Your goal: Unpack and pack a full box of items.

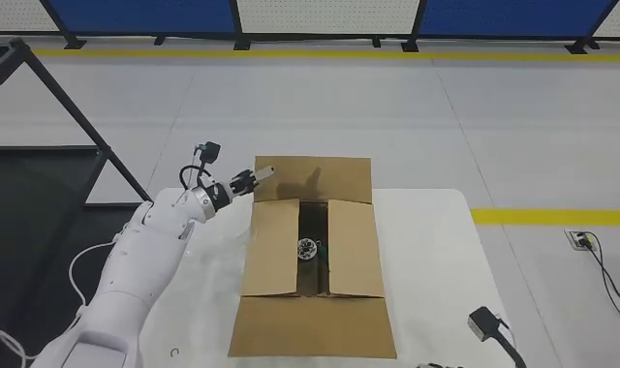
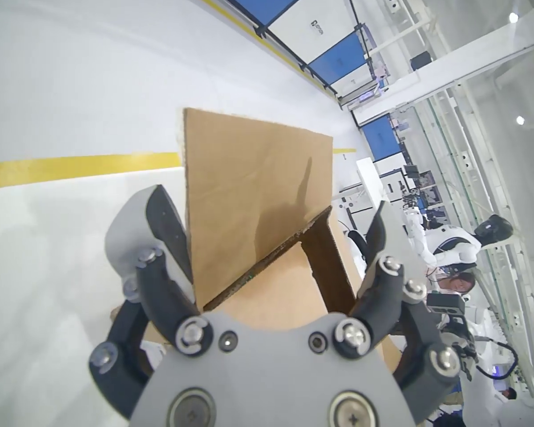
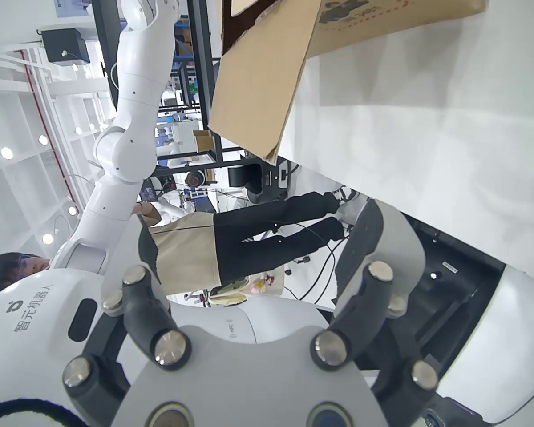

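Box [image 1: 271, 247] of brown cardboard sits in the middle of the white table [image 1: 426, 252], and the job looks like it has only just begun. The far flap [image 1: 315, 179] and the near flap [image 1: 312, 329] are folded out. The two side flaps lean over the top with a dark gap between them. Down in that gap there is a small round pale thing [image 1: 305, 247] with a bit of green just beside it, so the things seem to be inside and none lie out on the table. I think what is left is nearly all of it: open the side flaps, lift the things out, put them back and close the box. The left gripper [image 2: 270, 202] is at a corner of the far flap with its jaws spread wide. The flap edge runs in between them, but they are not pinching it. The right gripper [image 3: 256, 228] is low by the near edge of the table, well apart from the box, jaws also wide with nothing in them. One side of the box has a red dashed triangle [image 3: 360, 6] with dark print inside it, too small and tipped to read.
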`<act>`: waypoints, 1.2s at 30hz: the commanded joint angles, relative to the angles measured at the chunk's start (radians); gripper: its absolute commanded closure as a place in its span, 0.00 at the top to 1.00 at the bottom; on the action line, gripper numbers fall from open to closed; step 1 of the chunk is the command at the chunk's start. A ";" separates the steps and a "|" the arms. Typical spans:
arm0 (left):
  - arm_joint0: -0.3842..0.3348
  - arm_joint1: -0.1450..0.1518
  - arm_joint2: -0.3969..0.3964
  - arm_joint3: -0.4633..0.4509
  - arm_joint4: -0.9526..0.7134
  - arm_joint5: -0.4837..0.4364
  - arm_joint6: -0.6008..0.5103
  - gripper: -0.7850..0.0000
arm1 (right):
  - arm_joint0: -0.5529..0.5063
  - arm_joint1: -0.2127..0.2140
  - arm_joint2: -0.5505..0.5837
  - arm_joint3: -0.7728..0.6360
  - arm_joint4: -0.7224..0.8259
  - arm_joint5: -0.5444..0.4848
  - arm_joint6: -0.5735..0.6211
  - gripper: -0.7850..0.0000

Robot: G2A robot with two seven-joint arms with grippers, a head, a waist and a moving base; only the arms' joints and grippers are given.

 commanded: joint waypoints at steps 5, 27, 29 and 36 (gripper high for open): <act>0.013 0.007 -0.013 -0.014 -0.007 -0.091 -0.006 1.00 | 0.001 0.005 -0.042 -0.015 0.062 -0.005 -0.018 1.00; 0.086 0.066 -0.063 -0.141 0.066 -0.242 0.009 1.00 | 0.161 0.022 -0.261 0.061 0.068 0.071 -0.141 1.00; 0.092 0.075 -0.071 -0.161 0.071 -0.248 0.003 1.00 | 0.174 0.023 -0.270 0.061 0.083 0.068 -0.158 1.00; 0.116 0.102 -0.094 -0.237 0.079 -0.271 -0.039 1.00 | 0.215 0.022 -0.284 0.030 0.077 0.033 -0.297 1.00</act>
